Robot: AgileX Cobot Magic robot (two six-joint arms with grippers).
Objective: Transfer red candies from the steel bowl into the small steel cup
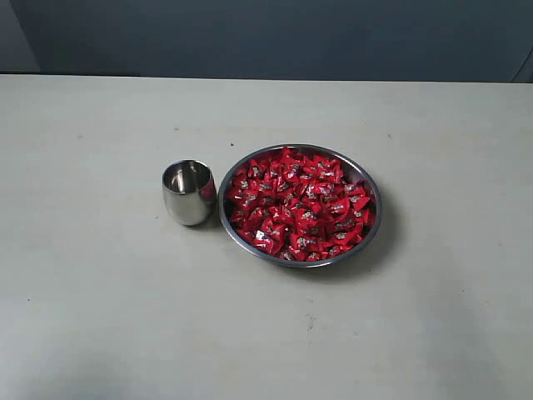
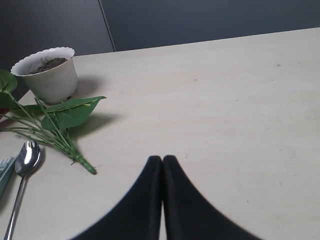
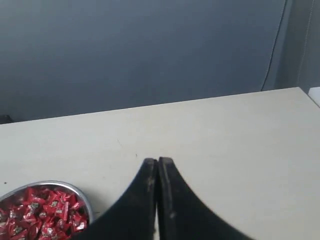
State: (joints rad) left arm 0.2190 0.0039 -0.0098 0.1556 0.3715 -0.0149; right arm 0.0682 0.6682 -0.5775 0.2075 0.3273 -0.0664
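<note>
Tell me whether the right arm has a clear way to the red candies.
Probably yes: the right pincer, shut, hangs near the steel bowl, nothing shows between them, and the red candies lie uncovered.

Pale beige desk (image 1: 125, 317) carrying a wide, shallow, shiny steel bowl (image 1: 356, 171). A small rounded polished steel cup (image 1: 188, 193) stands upright just beside the bowl. Position relative to the bowl indeterminable: white scalloped plant pot (image 2: 50, 75), green leafy sprig (image 2: 70, 112), metal spoon (image 2: 27, 157).
</note>
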